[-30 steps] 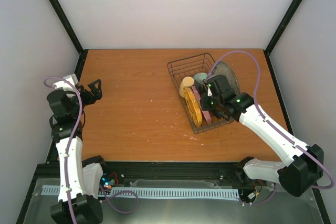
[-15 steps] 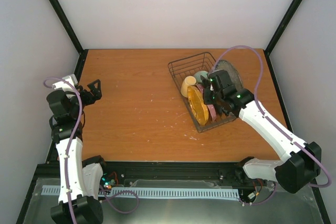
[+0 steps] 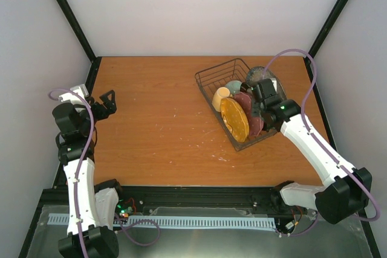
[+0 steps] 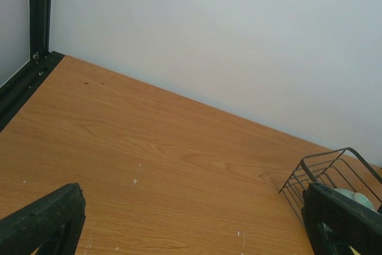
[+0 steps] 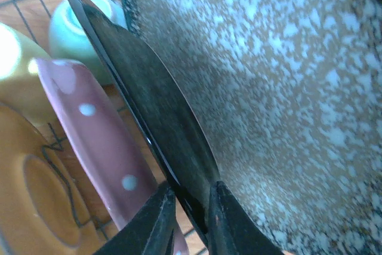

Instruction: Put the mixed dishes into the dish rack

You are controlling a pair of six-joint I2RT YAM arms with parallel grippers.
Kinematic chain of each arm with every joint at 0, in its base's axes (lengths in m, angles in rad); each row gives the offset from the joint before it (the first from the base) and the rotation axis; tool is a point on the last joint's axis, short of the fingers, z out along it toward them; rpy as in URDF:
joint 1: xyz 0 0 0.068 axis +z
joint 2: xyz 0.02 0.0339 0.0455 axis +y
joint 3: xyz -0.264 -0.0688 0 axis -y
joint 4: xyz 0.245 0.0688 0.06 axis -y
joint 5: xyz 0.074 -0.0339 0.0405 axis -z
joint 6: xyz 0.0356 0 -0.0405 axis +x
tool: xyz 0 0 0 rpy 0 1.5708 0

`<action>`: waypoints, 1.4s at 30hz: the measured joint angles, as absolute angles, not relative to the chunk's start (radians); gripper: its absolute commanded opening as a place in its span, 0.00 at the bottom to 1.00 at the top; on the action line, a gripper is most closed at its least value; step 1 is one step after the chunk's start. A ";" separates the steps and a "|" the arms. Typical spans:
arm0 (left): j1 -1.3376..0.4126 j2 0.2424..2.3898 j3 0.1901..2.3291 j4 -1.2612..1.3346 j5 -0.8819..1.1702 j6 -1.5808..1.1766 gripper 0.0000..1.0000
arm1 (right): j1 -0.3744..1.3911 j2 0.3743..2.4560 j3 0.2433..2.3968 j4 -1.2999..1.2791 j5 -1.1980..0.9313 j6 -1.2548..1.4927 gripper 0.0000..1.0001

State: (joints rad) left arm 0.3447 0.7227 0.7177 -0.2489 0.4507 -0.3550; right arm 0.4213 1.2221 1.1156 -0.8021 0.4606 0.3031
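Left claw [image 3: 107,102] sits at the far left of the top view, over the table [image 3: 157,107] edge and well apart from the dishes. In the left wrist view its fingers are spread wide, one at each bottom corner, holding nothing [image 4: 194,219]. The dish rack [image 3: 219,69] is right of centre, angled on the table, and one corner of it shows at the lower right of the left wrist view [image 4: 322,168]. In the rack, left to right: yellow mug [image 3: 219,98] and pale green bowl [image 3: 234,86] at the far end, then orange-yellow plate [image 3: 234,119] on edge, with the maroon speckled plate [image 3: 249,113] on edge just beside it. The grey speckled plate [image 3: 260,75] is rightmost, upright and tilted at the rack's right side. Can't tell whether its lower edge is seated between the tines. Right claw [image 3: 263,97] is clamped on the black plate between the maroon plate and the grey speckled one. In the right wrist view [image 5: 191,219] the fingers [image 5: 161,219] pinch the dark rim at the bottom of the frame, and the grey speckled plate fills the right half [image 5: 286,88].
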 measured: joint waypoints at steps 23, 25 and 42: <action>0.345 0.725 0.743 -0.254 0.448 -0.355 1.00 | 0.408 1.069 1.108 -0.844 0.567 0.308 0.53; 0.345 0.725 0.743 -0.254 0.448 -0.355 1.00 | 0.408 1.052 1.108 -0.826 0.560 0.302 0.54; 0.345 0.703 0.742 -0.253 0.465 -0.355 1.00 | 0.408 0.886 1.108 -0.773 0.376 0.291 0.68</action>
